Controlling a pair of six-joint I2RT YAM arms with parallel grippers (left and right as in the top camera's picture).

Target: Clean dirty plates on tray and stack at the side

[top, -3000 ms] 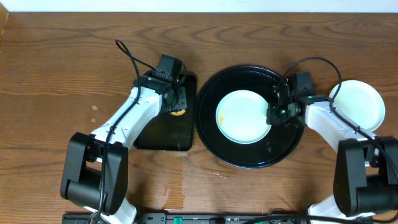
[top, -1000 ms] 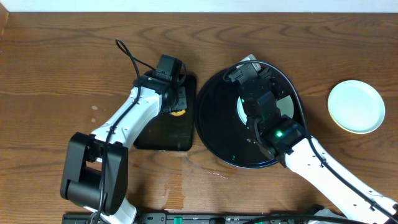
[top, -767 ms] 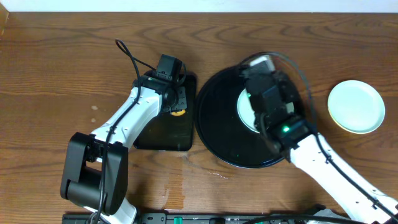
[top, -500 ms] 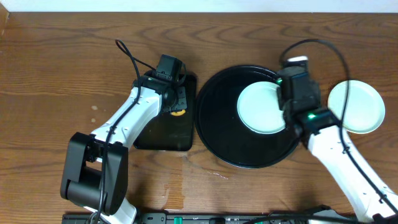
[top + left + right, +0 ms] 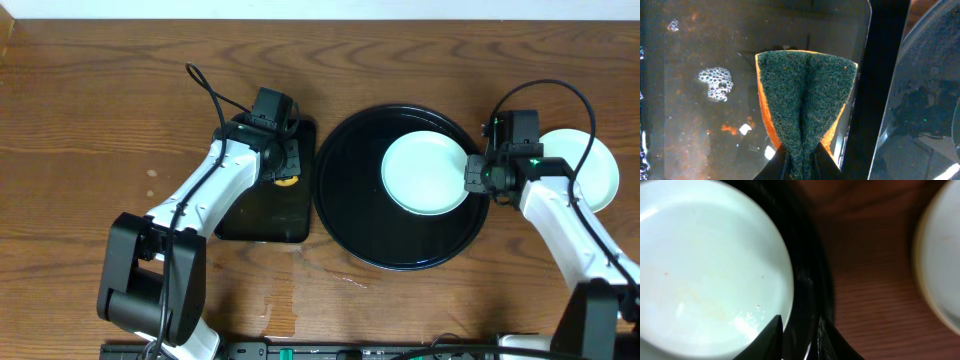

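The plate (image 5: 425,173) lies flat in the tray (image 5: 345,200), set toward its right side, with its right edge close to the tray's raised rim. From my right wrist its pale bowl carries faint orange specks and a little wet shine near the edge. The rest of the tray's black floor is glossy and holds nothing else that I can see.

My right gripper (image 5: 474,175) sits at the tray's right rim, beside the plate's edge. Its fingers (image 5: 771,335) are slightly parted, with only the dark tray showing in the gap, so I am gripping nothing.

A second plate (image 5: 598,170) rests on the worktop (image 5: 100,100) to the right of the tray, apart from it and partly hidden by my right arm.

To the tray's left is the small tray (image 5: 260,215), wet, with a patch of foam (image 5: 715,82) and orange bits. My left gripper (image 5: 283,168) hangs over it, pinching a folded sponge (image 5: 805,100), green outside and orange at the edges.
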